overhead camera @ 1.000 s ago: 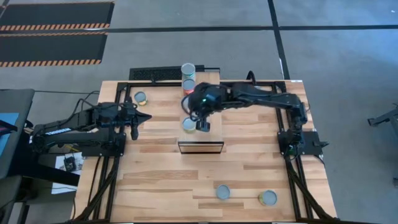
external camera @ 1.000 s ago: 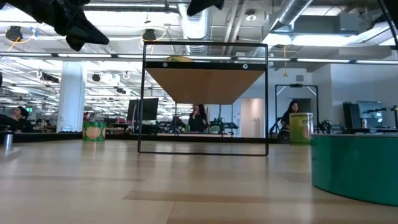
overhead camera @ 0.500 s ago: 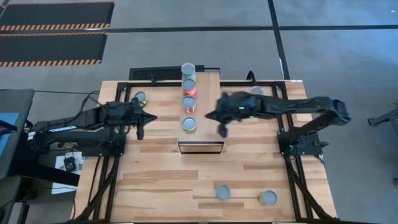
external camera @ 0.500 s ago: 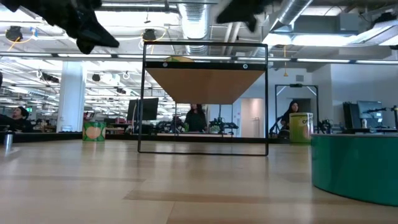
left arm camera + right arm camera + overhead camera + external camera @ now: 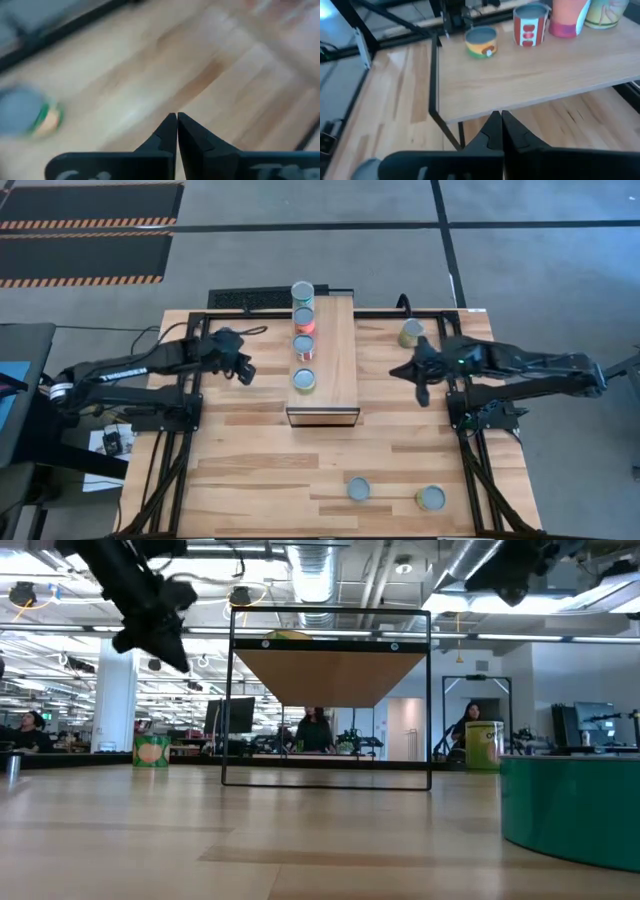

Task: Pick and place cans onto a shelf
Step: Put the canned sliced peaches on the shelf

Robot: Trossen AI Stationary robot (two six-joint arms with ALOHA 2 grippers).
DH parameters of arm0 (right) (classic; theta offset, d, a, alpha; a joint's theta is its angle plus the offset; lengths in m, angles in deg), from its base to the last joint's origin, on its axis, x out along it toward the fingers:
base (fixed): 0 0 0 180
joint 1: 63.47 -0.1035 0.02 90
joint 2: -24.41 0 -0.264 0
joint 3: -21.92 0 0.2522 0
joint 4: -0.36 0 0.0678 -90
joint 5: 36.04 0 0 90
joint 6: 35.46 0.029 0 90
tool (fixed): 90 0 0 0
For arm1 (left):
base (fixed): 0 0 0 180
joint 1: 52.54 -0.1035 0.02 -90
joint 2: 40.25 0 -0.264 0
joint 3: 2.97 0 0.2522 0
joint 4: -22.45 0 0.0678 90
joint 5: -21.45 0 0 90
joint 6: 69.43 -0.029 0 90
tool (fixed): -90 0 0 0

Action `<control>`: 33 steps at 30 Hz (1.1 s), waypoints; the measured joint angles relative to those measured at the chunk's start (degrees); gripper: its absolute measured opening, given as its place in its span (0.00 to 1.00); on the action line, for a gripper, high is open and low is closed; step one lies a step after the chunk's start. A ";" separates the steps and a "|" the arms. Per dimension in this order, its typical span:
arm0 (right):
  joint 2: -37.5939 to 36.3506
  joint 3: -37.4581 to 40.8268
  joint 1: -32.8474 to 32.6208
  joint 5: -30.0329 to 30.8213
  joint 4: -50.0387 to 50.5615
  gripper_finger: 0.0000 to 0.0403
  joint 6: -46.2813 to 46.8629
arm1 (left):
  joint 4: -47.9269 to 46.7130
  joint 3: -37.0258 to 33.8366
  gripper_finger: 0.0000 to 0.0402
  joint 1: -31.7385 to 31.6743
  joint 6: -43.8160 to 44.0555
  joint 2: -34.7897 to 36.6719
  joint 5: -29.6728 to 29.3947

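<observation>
We see the slatted wooden counter (image 5: 260,440), striped floor mats (image 5: 85,225), and a person (image 5: 313,730) standing far behind.

Two arms, both dark, nearly black, made of slim rounded segments w/ thicker joint housings. Left arm (image 5: 130,370) has white lettering along its long segment, too small to read, and a white band near its base. A thin black cable runs along it and loops above the wrist. Right arm (image 5: 520,365) has a small green light on the housing near its wrist. Left hand (image 5: 177,131) and right hand (image 5: 501,129): each has two black, wedge-shaped fingers tapering to thin tips, mounted on a flat black crossbar. The left crossbar has grey markings, not readable.
</observation>
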 joint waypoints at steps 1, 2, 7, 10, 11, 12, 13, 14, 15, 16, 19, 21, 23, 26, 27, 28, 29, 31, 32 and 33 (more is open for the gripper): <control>-1.26 0.61 0.00 0.00 -0.38 0.01 0.56 | -3.15 0.90 0.00 -1.60 1.04 -1.26 0.81; -2.43 1.16 0.00 0.03 -0.32 0.01 0.93 | -6.57 1.69 0.00 -3.28 1.90 -2.47 1.63; -4.31 1.37 0.00 2.06 -0.09 0.01 1.13 | -11.39 4.10 0.04 -12.71 -2.60 -6.49 8.03; -4.17 1.37 -0.01 3.25 -0.28 0.01 1.14 | -11.07 5.08 0.11 -17.57 -10.54 -8.02 9.54; -3.92 1.37 0.00 3.43 -0.29 0.01 1.14 | -11.16 5.29 0.13 -19.23 -13.03 -8.44 9.57; -3.52 1.37 0.00 3.99 -0.41 0.01 1.17 | -11.07 5.44 0.15 -20.97 -15.41 -8.94 9.51; -3.09 1.37 -0.01 4.81 -0.42 0.01 1.54 | -10.97 5.66 0.18 -22.68 -17.44 -9.59 9.51; -2.60 1.37 -0.01 5.29 -0.36 0.01 2.20 | -10.57 5.77 0.20 -24.30 -19.57 -10.21 9.57; -2.09 1.37 0.00 5.74 -0.28 0.01 2.46 | -10.39 5.96 0.22 -25.83 -21.67 -11.01 9.73; -1.63 1.37 0.00 6.05 -0.31 0.01 2.51 | -10.12 6.02 0.25 -27.22 -23.78 -11.90 9.75; -0.19 1.37 0.00 6.20 -0.68 0.01 2.89 | -9.90 6.07 0.31 -30.73 -29.20 -14.77 11.46; 0.90 1.37 0.00 6.18 -0.97 0.01 3.60 | -9.51 6.07 0.34 -32.11 -31.74 -16.92 13.00; 1.78 1.37 0.00 6.19 -1.22 0.01 4.05 | -8.42 6.07 0.37 -32.61 -33.37 -18.94 12.02; 3.15 1.37 0.00 6.19 -2.07 0.01 4.13 | -6.32 6.07 0.40 -33.08 -35.00 -22.03 8.16; 3.58 1.37 0.00 6.19 -2.61 0.01 4.13 | -5.64 6.07 0.41 -33.15 -35.08 -22.90 7.11; 3.88 1.37 0.00 6.18 -3.19 0.01 4.13 | -4.83 6.07 0.42 -33.20 -35.06 -23.81 6.41; 4.15 1.37 -0.01 6.18 -3.65 0.01 4.13 | -4.34 6.07 0.43 -33.26 -35.07 -24.81 6.17; 4.54 1.37 0.00 6.18 -4.33 0.01 4.13 | -4.05 6.07 0.43 -33.50 -35.28 -26.80 6.60; 4.59 1.37 -0.02 6.18 -4.42 0.01 4.13 | -3.97 6.09 0.43 -33.56 -35.36 -27.80 6.44; 4.60 1.37 0.00 6.18 -4.42 0.01 4.13 | -3.74 6.29 0.43 -33.68 -35.51 -28.73 5.96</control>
